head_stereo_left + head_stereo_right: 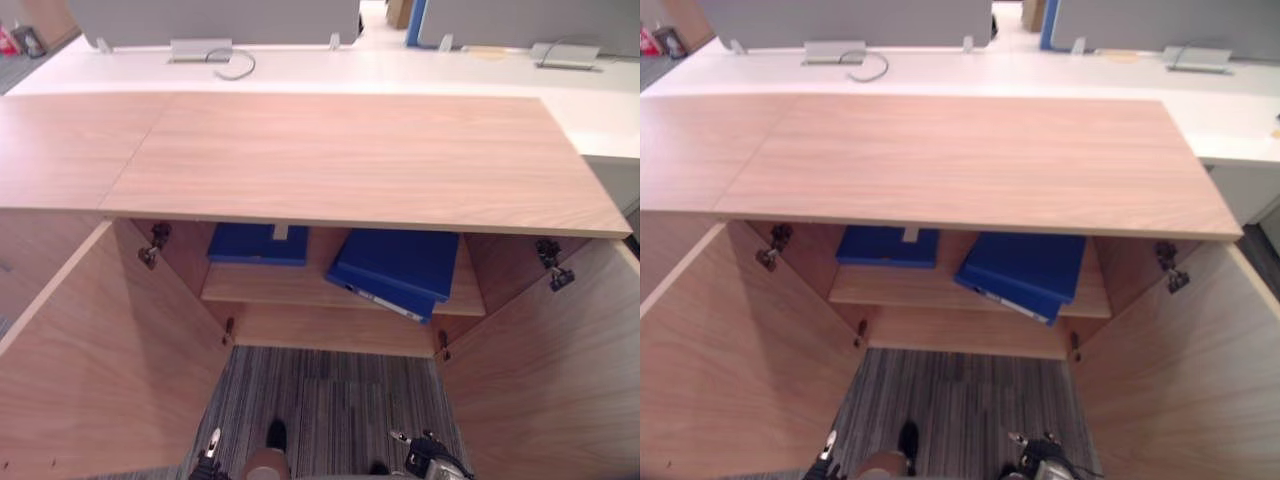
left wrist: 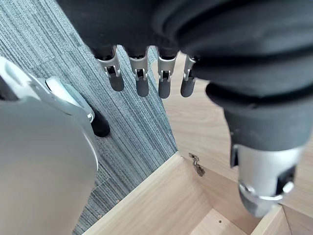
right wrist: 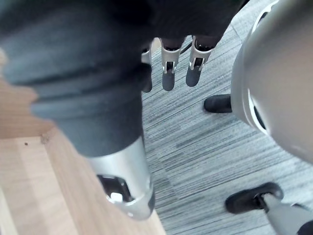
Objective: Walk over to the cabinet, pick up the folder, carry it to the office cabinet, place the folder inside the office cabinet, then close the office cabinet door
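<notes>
1. The left hand (image 2: 142,78) hangs down with its fingers straight and a little spread. It holds nothing.
2. The right hand (image 3: 167,73) hangs down too. Its fingers are straight and loose, and it holds nothing.
3. Under both hands is the grey striped carpet (image 1: 330,400). It shows low in the middle of the eye views.
4. Close by the left hand is light wood with a small metal hinge (image 2: 197,165) on it.
5. The office cabinet (image 1: 350,160) is in the middle of the eye views. Its wide wood top runs from the left edge almost to the right edge.
6. Both doors stand open. The left door (image 1: 90,360) is at the lower left and the right door (image 1: 560,380) is at the lower right.
7. Inside, just under the top, there is a shelf (image 1: 290,288).
8. The blue folder (image 1: 395,268) lies on the shelf, a bit right of the middle. It is turned crooked, and one corner sticks out past the front edge of the shelf.
9. A second blue folder (image 1: 258,243) lies flat on the same shelf, to the left and further back. The two folders are near each other but do not touch.
10. Along the top of the frame, behind the cabinet, is a white tabletop (image 1: 400,70) with grey screens (image 1: 210,20) standing on it.
</notes>
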Robot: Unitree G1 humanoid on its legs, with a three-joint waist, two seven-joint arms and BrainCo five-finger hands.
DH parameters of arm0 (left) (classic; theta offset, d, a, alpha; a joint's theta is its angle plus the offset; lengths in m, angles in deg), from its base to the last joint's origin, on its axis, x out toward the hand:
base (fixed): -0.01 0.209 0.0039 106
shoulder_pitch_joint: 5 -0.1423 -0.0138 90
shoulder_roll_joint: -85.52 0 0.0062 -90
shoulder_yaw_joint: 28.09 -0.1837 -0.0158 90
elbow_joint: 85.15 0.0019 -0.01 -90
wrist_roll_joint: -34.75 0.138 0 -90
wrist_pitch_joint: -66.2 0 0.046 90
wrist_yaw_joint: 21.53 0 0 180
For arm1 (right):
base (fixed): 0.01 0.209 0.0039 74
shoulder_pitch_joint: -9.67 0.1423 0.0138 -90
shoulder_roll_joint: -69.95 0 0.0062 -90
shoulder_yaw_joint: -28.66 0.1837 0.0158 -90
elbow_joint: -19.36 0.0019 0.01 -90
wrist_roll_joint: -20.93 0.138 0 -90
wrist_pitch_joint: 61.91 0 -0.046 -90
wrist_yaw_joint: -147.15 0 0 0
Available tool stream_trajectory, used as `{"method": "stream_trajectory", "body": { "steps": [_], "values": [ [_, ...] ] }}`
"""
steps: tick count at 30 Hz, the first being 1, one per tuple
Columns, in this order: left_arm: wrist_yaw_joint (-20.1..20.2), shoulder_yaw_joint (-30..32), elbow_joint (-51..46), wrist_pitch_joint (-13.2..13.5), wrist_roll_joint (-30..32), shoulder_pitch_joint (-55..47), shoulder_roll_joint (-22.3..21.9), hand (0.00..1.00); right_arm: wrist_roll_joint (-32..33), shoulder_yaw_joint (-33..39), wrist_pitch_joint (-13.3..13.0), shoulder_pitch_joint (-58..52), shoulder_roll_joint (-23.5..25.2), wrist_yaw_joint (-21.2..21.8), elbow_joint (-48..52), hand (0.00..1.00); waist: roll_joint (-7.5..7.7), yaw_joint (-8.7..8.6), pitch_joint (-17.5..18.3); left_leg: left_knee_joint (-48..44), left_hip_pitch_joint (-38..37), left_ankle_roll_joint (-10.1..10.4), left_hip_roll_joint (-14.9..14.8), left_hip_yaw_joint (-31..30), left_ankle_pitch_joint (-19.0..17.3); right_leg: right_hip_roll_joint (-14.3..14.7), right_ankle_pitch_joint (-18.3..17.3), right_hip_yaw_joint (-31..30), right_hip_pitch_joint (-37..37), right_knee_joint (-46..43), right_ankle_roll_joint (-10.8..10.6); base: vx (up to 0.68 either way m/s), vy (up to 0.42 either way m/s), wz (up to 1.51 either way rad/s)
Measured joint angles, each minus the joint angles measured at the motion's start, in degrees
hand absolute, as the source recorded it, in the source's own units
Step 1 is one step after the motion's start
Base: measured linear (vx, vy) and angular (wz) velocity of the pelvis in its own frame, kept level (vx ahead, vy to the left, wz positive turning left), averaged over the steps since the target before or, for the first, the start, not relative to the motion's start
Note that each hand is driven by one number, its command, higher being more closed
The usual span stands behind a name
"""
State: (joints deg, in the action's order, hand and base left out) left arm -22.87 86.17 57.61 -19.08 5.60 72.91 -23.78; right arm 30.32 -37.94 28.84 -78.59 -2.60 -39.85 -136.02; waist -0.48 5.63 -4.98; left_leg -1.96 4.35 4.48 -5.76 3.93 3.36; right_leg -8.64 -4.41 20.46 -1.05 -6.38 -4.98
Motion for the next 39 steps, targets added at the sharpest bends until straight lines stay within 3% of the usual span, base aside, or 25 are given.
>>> {"method": "stream_trajectory", "body": {
  "steps": [5,15,17,20,22,23,25,26,29,30,31,32,35,39],
  "values": [
    [-0.03,1.46,3.81,-0.34,0.43,0.07,0.96,0.00,3.13,7.50,-0.34,-0.66,1.14,0.52,-0.33,0.00,0.77,-0.33,2.99,2.10,-3.18,-0.64,1.27,1.20,-0.34,-0.49,0.97,-1.91,-2.19,3.02,-0.76,0.10,0.039,-0.22],
    [-0.04,-1.24,5.19,0.02,0.64,0.20,2.56,0.00,1.25,13.45,0.34,0.19,1.10,1.20,-2.97,0.00,1.81,-0.95,2.71,1.24,-6.61,-2.72,4.89,-3.79,-2.76,-3.70,1.14,-1.36,-6.48,3.37,-0.86,0.04,0.068,0.04],
    [-0.07,-1.40,5.07,0.16,1.76,0.17,2.55,0.00,0.40,13.51,0.42,0.13,1.07,1.20,-2.75,0.00,1.59,-1.20,2.48,0.56,-6.74,-2.77,5.51,-3.80,-4.04,-4.87,0.92,-1.55,-5.46,0.44,-0.61,-0.04,0.126,-0.11],
    [-0.22,-1.35,4.63,0.12,2.80,-0.14,2.21,0.00,-0.59,11.24,0.52,-0.45,0.97,1.11,0.39,0.00,0.59,-1.30,1.57,0.33,-8.59,-4.40,6.10,-4.36,-5.73,-8.17,0.14,-2.11,1.47,-16.03,0.43,-0.03,0.134,-0.44],
    [-0.10,-0.57,3.42,0.11,5.37,-0.45,2.40,0.00,-1.60,6.97,-0.03,-1.53,1.08,0.66,2.98,0.00,1.27,-1.69,0.80,-0.74,-10.19,-5.49,6.47,-2.87,-6.59,-11.60,1.85,-2.17,7.45,-28.56,2.77,-0.06,0.106,-0.34],
    [-0.05,-0.32,3.35,0.12,6.40,-0.52,2.37,0.00,-1.59,5.86,-0.10,-1.78,1.02,0.53,3.30,0.00,1.29,-1.78,0.81,-0.76,-10.56,-5.63,6.26,-2.63,-6.76,-11.84,2.36,-2.20,7.93,-29.84,3.23,-0.03,0.074,-0.20],
    [0.00,-0.28,3.37,0.12,7.44,-0.45,2.63,0.00,-1.58,4.09,-0.10,-2.08,1.06,0.25,3.47,0.00,1.42,-2.20,0.86,-0.44,-11.38,-5.81,5.36,-2.40,-6.83,-11.35,1.42,-1.99,7.73,-28.61,2.53,0.01,-0.001,-0.11],
    [0.00,-0.10,3.39,0.13,8.17,-0.15,2.63,0.00,-1.58,4.05,-0.10,-1.93,1.07,0.18,3.45,0.00,1.36,-2.36,0.76,-0.62,-11.25,-6.00,4.61,-2.47,-6.71,-10.61,-0.25,-1.80,7.71,-23.93,1.66,0.06,-0.076,-0.07],
    [-0.27,1.14,3.52,0.12,9.27,0.47,2.52,0.00,-1.54,3.83,-0.08,-1.91,1.15,0.16,3.34,0.00,1.44,-2.79,0.63,-2.03,-11.20,-4.92,2.69,-3.31,-7.90,-9.48,0.09,-1.78,6.55,-14.27,1.39,0.08,-0.137,0.11],
    [-0.33,2.06,3.52,0.10,9.26,0.55,2.46,0.00,-1.55,3.07,-0.02,-2.03,1.25,0.17,3.17,0.00,1.93,-2.98,0.48,-3.04,-11.48,-4.07,2.19,-3.77,-8.87,-9.42,1.35,-1.73,5.48,-11.08,1.28,0.07,-0.224,0.21],
    [-0.35,4.10,3.39,0.17,9.22,0.53,2.61,0.00,-1.54,1.33,0.00,-2.37,1.54,0.20,2.67,0.00,3.82,-2.97,0.37,-3.93,-11.95,-2.45,2.42,-4.07,-10.35,-10.17,5.13,-1.82,4.44,-8.83,-1.45,0.11,-0.366,0.22],
    [-0.57,6.08,4.19,-0.18,9.16,0.78,1.23,0.00,-1.56,1.29,0.17,-2.54,0.71,0.27,2.55,0.00,2.90,-3.03,1.11,-3.74,-12.70,-1.54,0.68,-4.45,-11.05,-8.72,3.23,-0.74,3.65,-9.48,-2.37,0.09,-0.311,0.15],
    [-0.62,8.36,4.40,-0.44,9.39,0.55,-1.22,0.00,-1.57,1.26,0.21,-2.26,-0.45,0.30,2.63,0.00,-0.03,-2.99,1.90,-1.36,-14.34,0.14,-3.50,-3.88,-9.97,-4.36,0.92,-0.08,4.06,-9.20,-0.99,0.14,-0.287,-0.11],
    [-0.63,8.83,5.35,-0.64,9.39,0.49,-1.23,0.00,-1.35,1.91,0.14,-2.16,-0.55,0.31,2.05,0.00,-0.58,-3.16,2.68,1.19,-15.50,1.73,-6.96,-1.67,-9.48,-0.49,-0.07,-0.19,4.00,-8.07,-0.06,0.12,-0.161,-0.16]
  ]
}}
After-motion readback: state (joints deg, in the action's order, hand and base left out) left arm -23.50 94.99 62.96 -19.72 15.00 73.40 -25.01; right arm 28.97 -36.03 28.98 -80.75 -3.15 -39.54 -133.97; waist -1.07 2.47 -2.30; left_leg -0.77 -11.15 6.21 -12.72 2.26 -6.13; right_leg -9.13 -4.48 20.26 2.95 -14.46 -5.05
